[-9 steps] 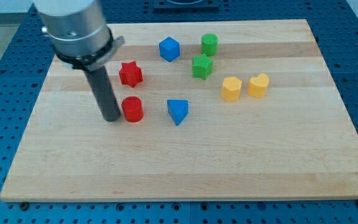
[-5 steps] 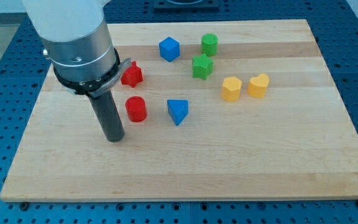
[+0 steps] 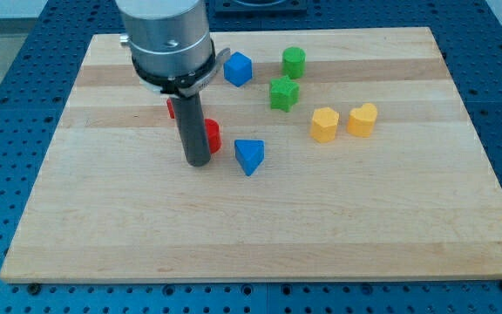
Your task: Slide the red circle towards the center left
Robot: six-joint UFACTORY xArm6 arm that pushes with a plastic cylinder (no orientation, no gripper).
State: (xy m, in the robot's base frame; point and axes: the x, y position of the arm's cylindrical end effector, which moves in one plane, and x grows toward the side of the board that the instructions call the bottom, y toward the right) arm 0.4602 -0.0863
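Note:
The red circle (image 3: 212, 135) stands left of the board's middle, mostly hidden behind my rod, with only its right edge showing. My tip (image 3: 199, 162) rests on the board just below and left of the red circle, touching or nearly touching it. The blue triangle (image 3: 249, 156) lies just right of the tip. The red star (image 3: 171, 108) is almost wholly hidden behind the rod, with only a sliver showing.
A blue cube (image 3: 237, 68), a green cylinder (image 3: 294, 61) and a green star (image 3: 283, 92) lie near the view's top. Two yellow blocks (image 3: 324, 125) (image 3: 362, 119) lie to the right. The wooden board (image 3: 103, 227) sits on a blue perforated table.
My tip has swung from the red circle's left, down below it, then to the right and up against its lower side. The red circle has shifted a little to the right.

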